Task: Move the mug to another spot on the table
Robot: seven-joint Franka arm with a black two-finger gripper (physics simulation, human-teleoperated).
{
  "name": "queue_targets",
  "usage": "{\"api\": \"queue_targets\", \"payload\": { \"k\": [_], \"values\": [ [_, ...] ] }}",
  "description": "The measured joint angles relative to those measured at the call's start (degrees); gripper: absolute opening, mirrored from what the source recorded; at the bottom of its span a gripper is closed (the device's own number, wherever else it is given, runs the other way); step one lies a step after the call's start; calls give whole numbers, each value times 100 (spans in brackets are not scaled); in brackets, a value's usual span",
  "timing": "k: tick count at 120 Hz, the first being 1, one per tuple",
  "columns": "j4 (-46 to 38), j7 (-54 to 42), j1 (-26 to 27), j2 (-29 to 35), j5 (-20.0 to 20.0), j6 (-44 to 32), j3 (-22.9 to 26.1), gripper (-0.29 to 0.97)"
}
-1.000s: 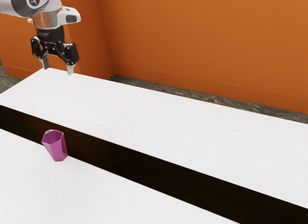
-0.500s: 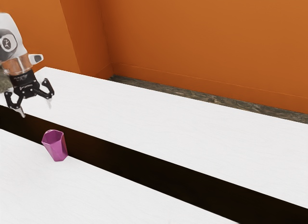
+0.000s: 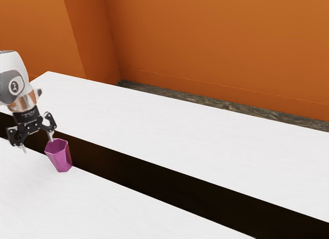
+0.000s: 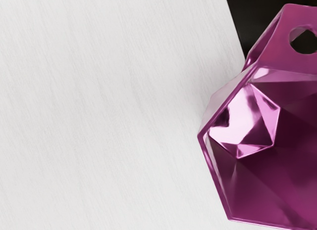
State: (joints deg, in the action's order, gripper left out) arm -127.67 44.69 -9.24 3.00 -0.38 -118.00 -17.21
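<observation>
Though higher a moment ago, pincer (image 3: 37,145) now beside mug (image 3: 59,155).

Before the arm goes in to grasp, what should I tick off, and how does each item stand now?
1. Gripper open: ok, fingers spread apart.
2. Mug upright on the table: ok.
3. Mug centred between the fingers: not ok; it stands toward the exterior view's right of the gripper.
4. Nearer finger clear of the mug's rim: cannot tell.
5. Free table surface for a new spot: ok.
</observation>
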Motion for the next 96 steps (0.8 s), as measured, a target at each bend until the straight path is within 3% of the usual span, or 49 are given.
{"api": "queue_targets", "payload": {
  "k": [31, 62, 96],
  "values": [
    [246, 398, 100, -319, 60, -340, -3, 68],
    [874, 82, -336, -1065, 168, -659, -2, 68],
    [1127, -347, -322, -1412, 165, -807, 137, 67]
  ]
}}
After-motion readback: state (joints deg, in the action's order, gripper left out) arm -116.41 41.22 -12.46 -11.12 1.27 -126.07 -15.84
